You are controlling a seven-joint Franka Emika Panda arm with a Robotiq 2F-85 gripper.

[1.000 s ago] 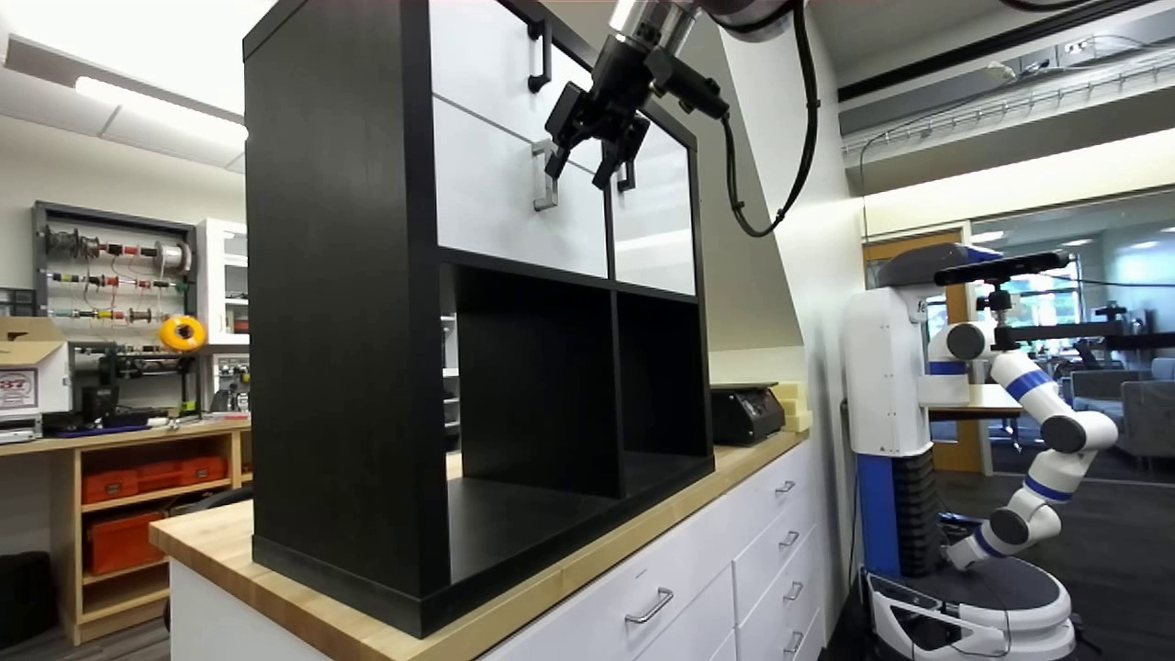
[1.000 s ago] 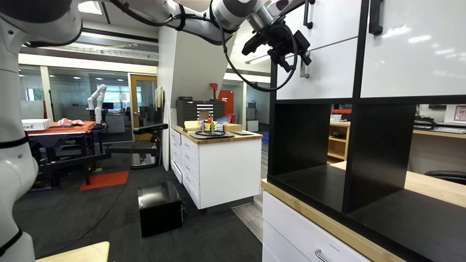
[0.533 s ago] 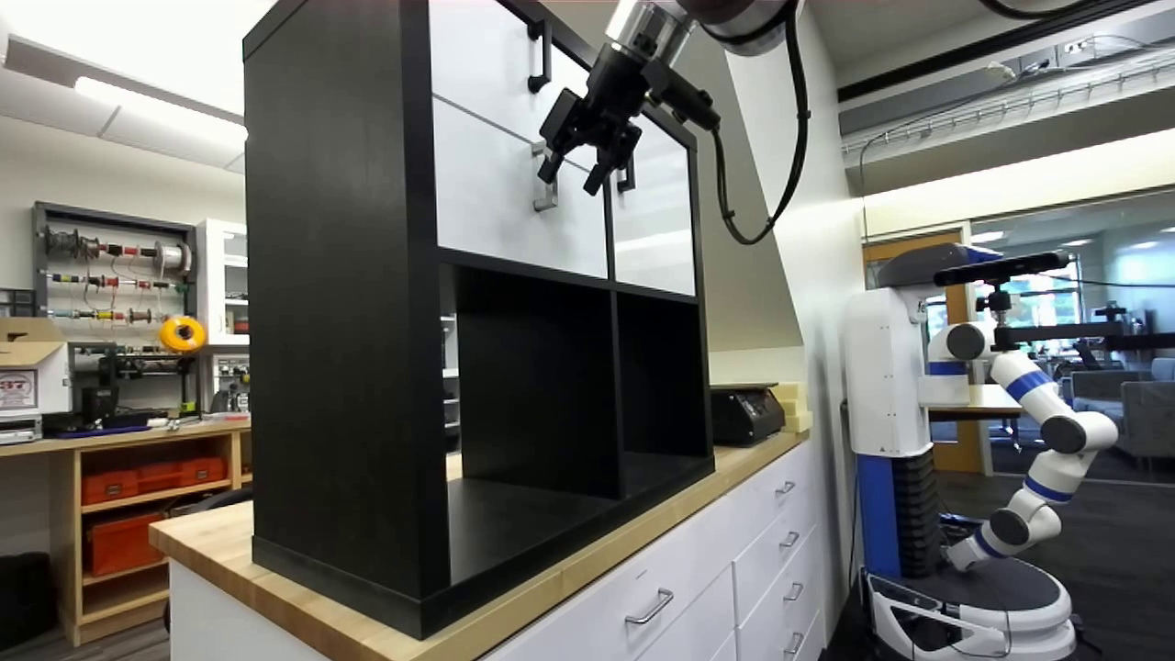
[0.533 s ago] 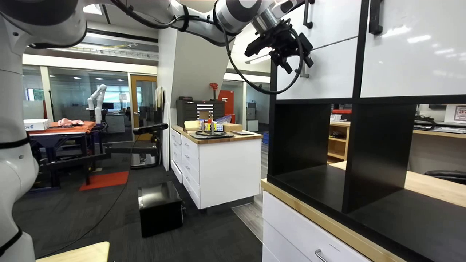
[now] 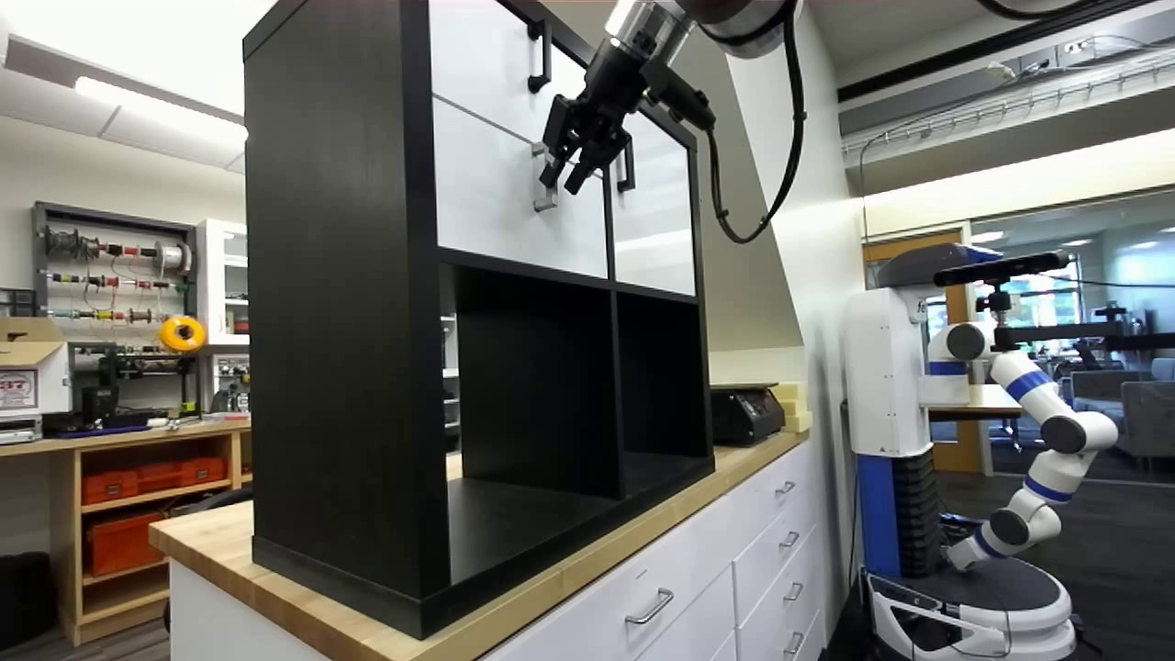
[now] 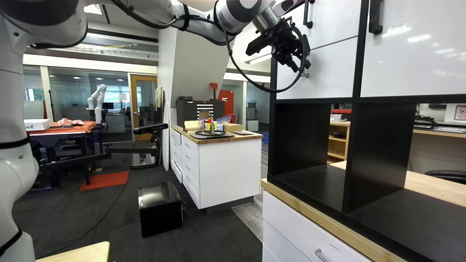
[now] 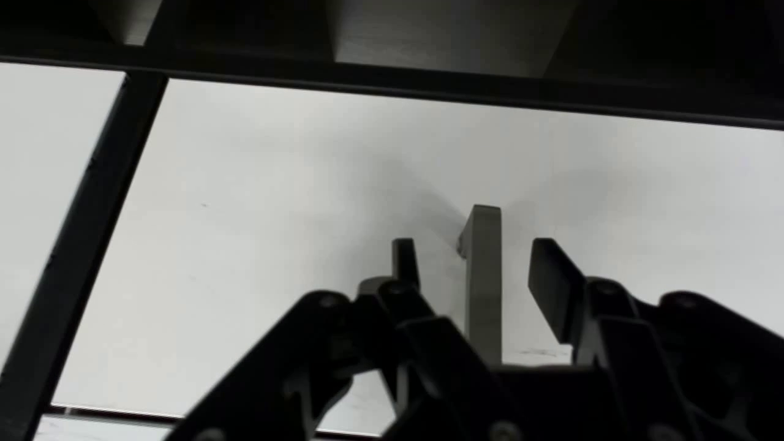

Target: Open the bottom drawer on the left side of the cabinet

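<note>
The black cabinet (image 5: 330, 321) stands on a wood-topped counter. In its upper left cubby, the bottom drawer (image 5: 486, 184) shows a flat white front, flush with the black frame. That front (image 7: 275, 214) fills much of the wrist view, and its upright handle (image 7: 485, 282) looks grey there. My gripper (image 7: 476, 269) straddles this handle, one finger on each side, with a visible gap to both. In both exterior views the gripper (image 5: 562, 180) (image 6: 300, 66) tilts down in front of the handle and covers part of it. Its fingers are apart and grip nothing.
Directly above is a matching white drawer (image 5: 477, 46) with a black handle (image 5: 543, 55). Beside the pair sits a white front (image 6: 411, 58) with its own black handle (image 6: 375, 18). Bare black cubbies (image 5: 542, 395) lie below. A cable (image 6: 269, 89) loops under the wrist.
My gripper has shifted slightly toward the drawer handle. Its fingers have drawn closer together around the handle, while the drawer front has not moved.
</note>
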